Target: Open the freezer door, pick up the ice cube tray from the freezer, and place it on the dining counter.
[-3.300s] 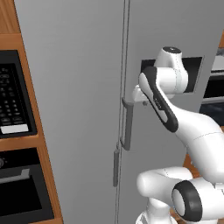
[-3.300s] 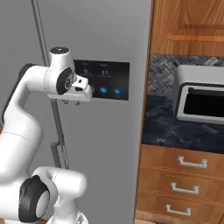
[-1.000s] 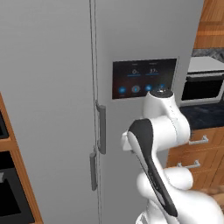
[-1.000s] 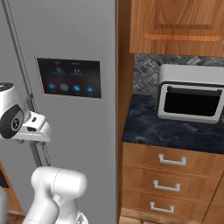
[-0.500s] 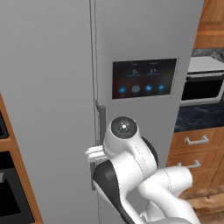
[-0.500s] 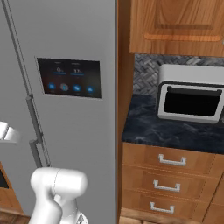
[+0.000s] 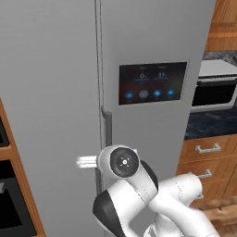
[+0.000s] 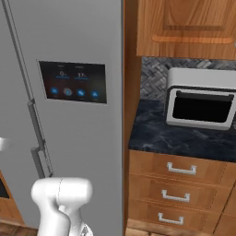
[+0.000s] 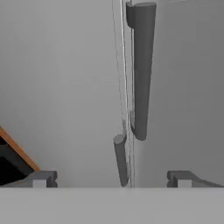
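I log: freezer door matte smooth grey; touchscreen panel glossy dark; drawers varnished wood, metal pulls.

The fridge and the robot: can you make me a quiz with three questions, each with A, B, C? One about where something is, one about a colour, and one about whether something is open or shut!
1. Where is the dark touchscreen panel?
A. on the right-hand fridge door
B. on the freezer door
C. on a wooden drawer

2. What colour is the countertop oven?
A. red
B. white with a dark window
C. green

3. How is the freezer door right now?
A. wide open
B. taken off
C. shut

Answers:
1 A, the panel sits right of the seam between the doors.
2 B, its body is white.
3 C, it lies flush with the other door, while the tool is open in front of the handles.
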You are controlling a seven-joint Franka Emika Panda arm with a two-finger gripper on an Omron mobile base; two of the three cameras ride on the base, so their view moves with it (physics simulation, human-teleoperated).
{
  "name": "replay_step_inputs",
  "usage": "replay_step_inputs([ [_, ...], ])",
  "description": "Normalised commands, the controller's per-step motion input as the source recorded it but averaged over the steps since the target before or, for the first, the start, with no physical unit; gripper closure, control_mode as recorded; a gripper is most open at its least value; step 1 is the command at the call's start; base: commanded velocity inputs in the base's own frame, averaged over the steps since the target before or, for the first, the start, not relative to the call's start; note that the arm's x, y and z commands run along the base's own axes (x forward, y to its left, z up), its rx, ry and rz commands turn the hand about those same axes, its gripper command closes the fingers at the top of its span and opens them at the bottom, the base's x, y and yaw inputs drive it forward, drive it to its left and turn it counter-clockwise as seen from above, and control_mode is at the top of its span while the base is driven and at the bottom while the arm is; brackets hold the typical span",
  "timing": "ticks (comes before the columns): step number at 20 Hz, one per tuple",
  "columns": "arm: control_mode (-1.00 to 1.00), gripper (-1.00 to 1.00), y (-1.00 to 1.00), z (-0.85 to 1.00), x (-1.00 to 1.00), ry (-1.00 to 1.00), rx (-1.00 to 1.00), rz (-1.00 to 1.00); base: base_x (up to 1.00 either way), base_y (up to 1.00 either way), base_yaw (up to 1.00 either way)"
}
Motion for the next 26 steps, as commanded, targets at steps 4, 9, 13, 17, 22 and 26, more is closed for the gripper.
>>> replay_step_inputs([
  [4,-1.0,-1.0,0.0,-0.37,0.35,-0.35,0.18,0.0,0.0,0.0,0.0],
  [9,-1.0,-1.0,0.0,-0.55,0.08,-0.24,0.02,0.0,0.0,0.0,0.0],
  [13,-1.0,-1.0,0.0,-0.47,-0.18,-0.2,-0.01,0.0,0.0,0.0,0.0],
  [17,-1.0,-1.0,-0.22,-0.51,-0.01,-0.01,0.0,0.0,0.0,0.0,0.0],
  [22,-1.0,-1.0,-0.46,-0.67,0.0,-0.03,0.0,0.01,0.0,0.0,0.0],
  [26,-1.0,-1.0,-0.43,-0.61,0.0,-0.05,0.0,0.03,0.0,0.0,0.0],
])
